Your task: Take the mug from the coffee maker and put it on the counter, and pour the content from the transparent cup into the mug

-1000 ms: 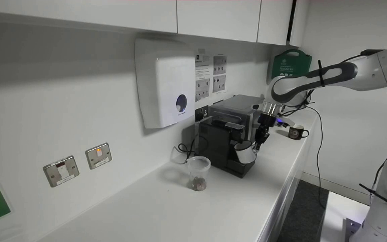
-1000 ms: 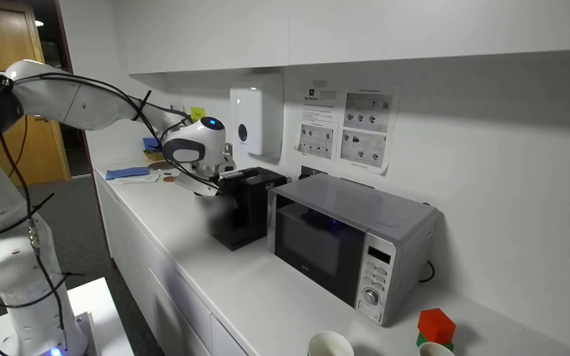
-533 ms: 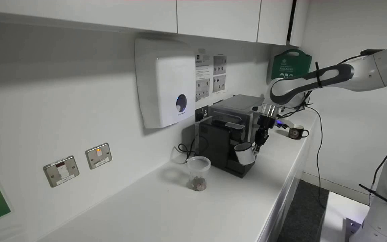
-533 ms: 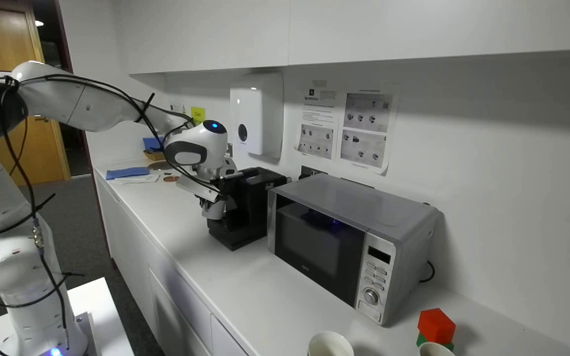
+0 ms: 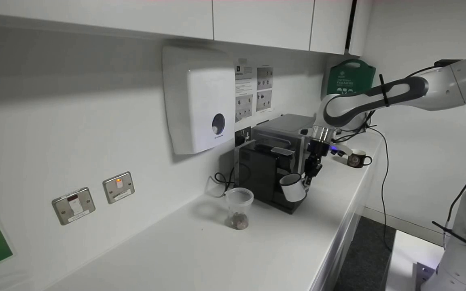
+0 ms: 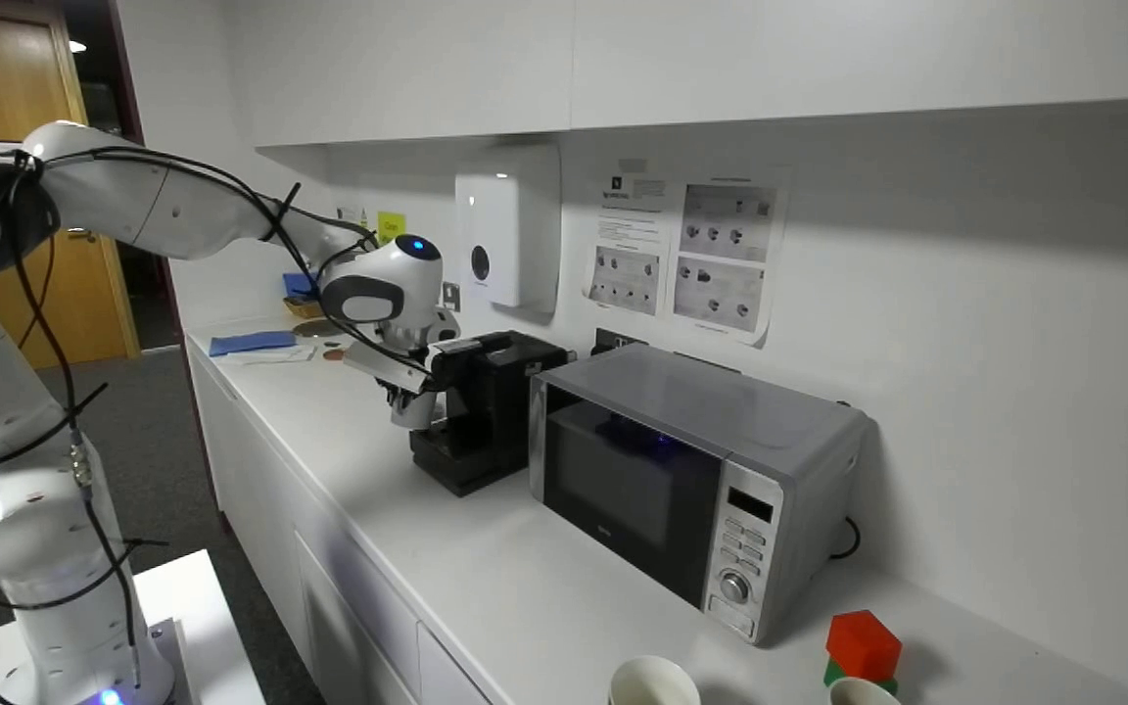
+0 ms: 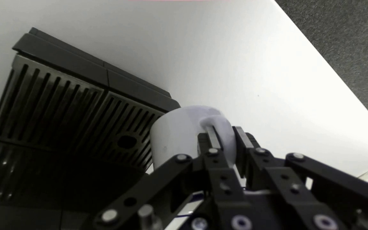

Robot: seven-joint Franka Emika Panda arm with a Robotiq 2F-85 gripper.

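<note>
The white mug (image 5: 293,189) hangs in the air, tilted, just in front of the black coffee maker (image 5: 257,173); the mug (image 6: 414,409) and machine (image 6: 505,411) show in both exterior views. In the wrist view my gripper (image 7: 227,140) is shut on the mug's handle, one finger inside the loop; the mug (image 7: 174,135) overlaps a corner of the machine's slotted drip tray (image 7: 107,83). The gripper (image 5: 308,178) also shows in an exterior view. The transparent cup (image 5: 239,206), with dark content at its bottom, stands upright on the white counter (image 5: 217,258). It is not visible in the wrist view.
A grey microwave (image 6: 691,441) stands beside the coffee maker. A dark patterned mug (image 5: 356,159) is farther along the counter. A white dispenser (image 5: 204,101) hangs on the wall. White cups (image 6: 654,681) and a red block (image 6: 863,646) are near the microwave.
The mug, held by its handle, has shifted slightly outward from the coffee maker and looks a little more tilted. The gripper has moved with it. The transparent cup has not moved.
</note>
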